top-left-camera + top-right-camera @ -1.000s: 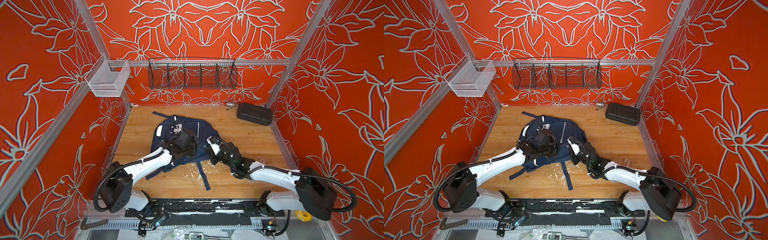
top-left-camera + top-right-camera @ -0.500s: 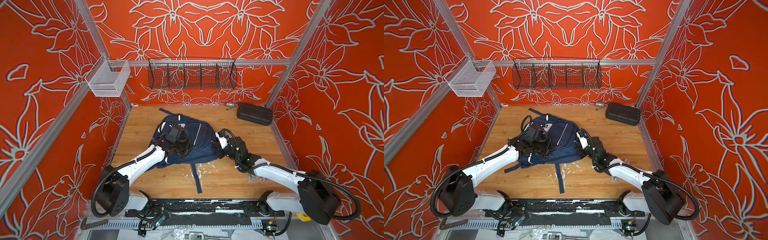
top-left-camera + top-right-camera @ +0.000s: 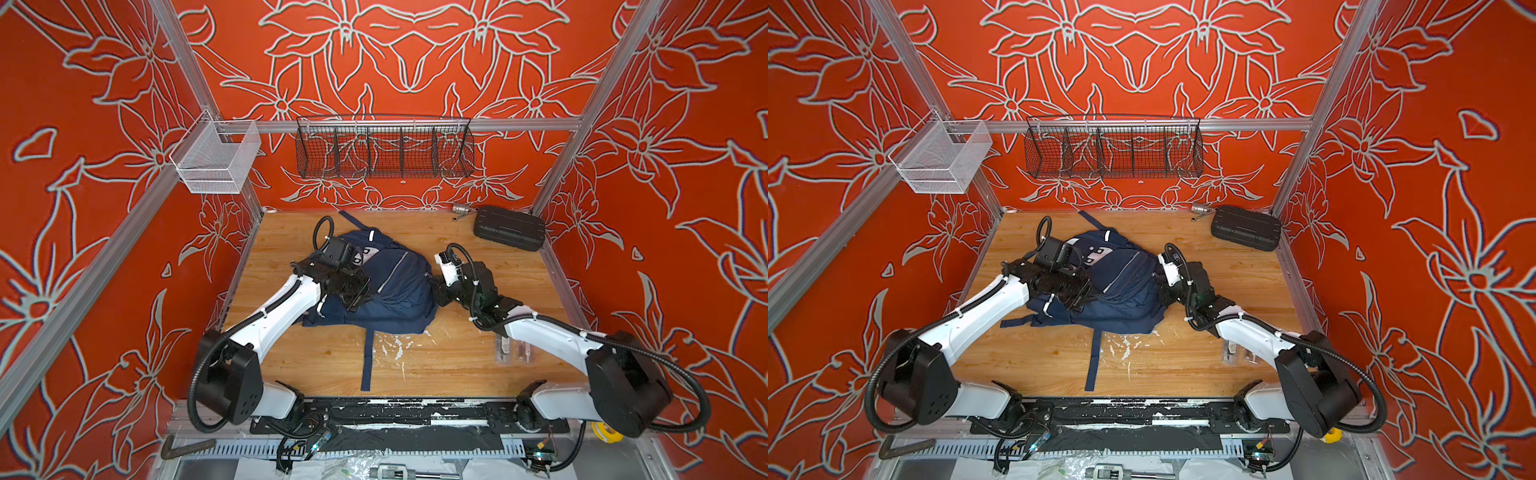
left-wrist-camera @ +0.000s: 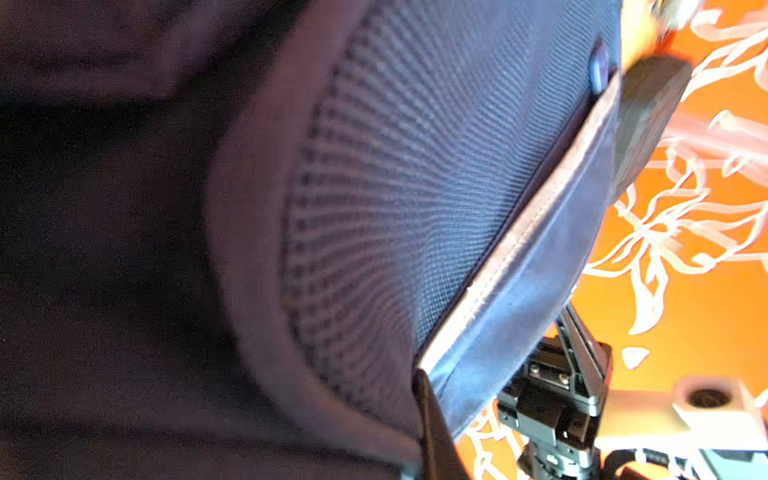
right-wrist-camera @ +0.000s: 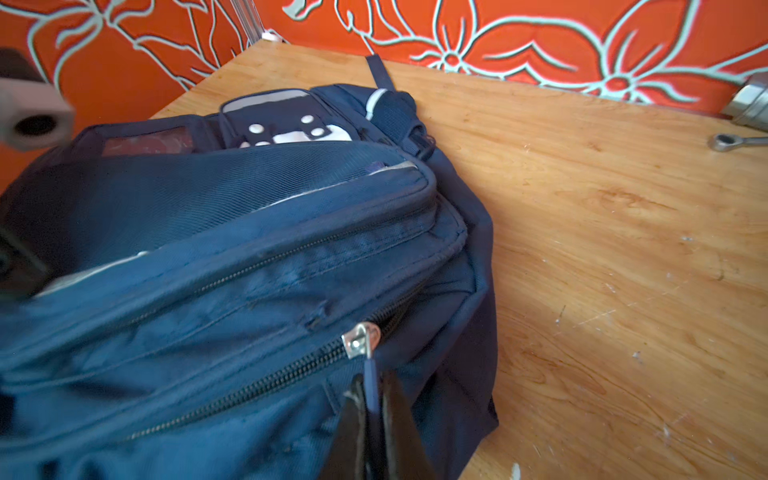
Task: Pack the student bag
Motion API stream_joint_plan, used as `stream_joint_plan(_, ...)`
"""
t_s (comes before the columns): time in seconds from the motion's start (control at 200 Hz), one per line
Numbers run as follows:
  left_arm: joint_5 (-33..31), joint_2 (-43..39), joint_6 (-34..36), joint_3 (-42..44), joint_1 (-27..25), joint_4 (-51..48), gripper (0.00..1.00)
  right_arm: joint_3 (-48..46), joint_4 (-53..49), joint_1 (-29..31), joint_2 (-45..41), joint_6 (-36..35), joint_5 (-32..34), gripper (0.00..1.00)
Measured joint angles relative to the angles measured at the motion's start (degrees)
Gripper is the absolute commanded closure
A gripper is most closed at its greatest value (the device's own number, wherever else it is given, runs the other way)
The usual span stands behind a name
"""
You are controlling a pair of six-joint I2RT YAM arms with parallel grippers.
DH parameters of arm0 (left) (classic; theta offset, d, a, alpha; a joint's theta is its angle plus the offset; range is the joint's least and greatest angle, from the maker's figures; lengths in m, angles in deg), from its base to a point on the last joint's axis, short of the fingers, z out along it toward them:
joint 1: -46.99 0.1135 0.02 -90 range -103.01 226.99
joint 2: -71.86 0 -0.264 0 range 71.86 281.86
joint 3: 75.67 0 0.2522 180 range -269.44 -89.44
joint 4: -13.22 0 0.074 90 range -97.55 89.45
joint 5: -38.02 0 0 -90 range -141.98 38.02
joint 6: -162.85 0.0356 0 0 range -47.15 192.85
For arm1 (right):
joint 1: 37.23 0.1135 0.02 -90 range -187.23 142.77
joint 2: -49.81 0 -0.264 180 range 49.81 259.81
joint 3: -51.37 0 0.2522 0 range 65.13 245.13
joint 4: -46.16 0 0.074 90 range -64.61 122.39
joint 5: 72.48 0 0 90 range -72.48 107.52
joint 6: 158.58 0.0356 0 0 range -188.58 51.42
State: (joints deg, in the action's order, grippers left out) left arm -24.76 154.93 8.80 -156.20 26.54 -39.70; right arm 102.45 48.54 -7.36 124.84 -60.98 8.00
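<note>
Clamping right gripper [image 5: 372, 401] on zipper pull [image 5: 371, 384] of the student bag [image 3: 399, 286]. Pressing left gripper [image 3: 356, 296] into its fabric, hiding whether clenched or released.

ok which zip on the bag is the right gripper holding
The zip with the shiny silver slider: the right gripper is shut on its blue pull tab. The other zip, nearer the white patch, is untouched.

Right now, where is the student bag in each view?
Both top views: student bag at the picture's centre.
Left wrist: it fills most of the picture, close up.
Right wrist: it covers over half the picture.
Shared landmark: its silver strip.
</note>
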Motion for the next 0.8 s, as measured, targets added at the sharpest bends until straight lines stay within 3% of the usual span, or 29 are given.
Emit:
stream_joint_plan(0.36, 3.0, 12.7, 18.8, -15.0, 3.4, -9.3, 1.00, -7.3, -1.2, 3.3, -12.0, -0.2, 3.0, 1.00)
stream_joint_plan(0.43, 3.6, 14.6, 21.0, -16.5, 4.8, -10.6, 0.62, -7.3, -1.3, 5.4, -12.0, -0.2, 3.7, 1.00)
stream_joint_plan(0.48, 3.1, 15.5, 21.5, -17.3, 5.6, -10.8, 0.48, -7.3, -1.3, 6.8, -11.8, -0.2, 4.2, 1.00)
stream_joint_plan(0.55, 2.5, 16.2, 21.2, -17.8, 6.9, -10.3, 0.38, -7.3, -0.3, 8.7, -10.9, 0.0, 4.6, 1.00)
stream_joint_plan(0.656, 1.2, 15.6, 18.4, -17.3, 8.0, -8.7, 0.33, -7.3, 1.7, 10.9, -8.2, 0.6, 5.2, 1.00)
stream_joint_plan(0.766, -0.8, 10.9, 11.3, -12.0, 7.3, -5.3, 0.29, -7.1, 3.9, 12.3, -5.4, 1.3, 5.7, 1.00)
stream_joint_plan(0.801, -1.9, 8.5, 8.5, -9.8, 6.8, -4.9, 0.21, -7.0, 4.3, 12.4, -4.8, 1.5, 5.7, 1.00)
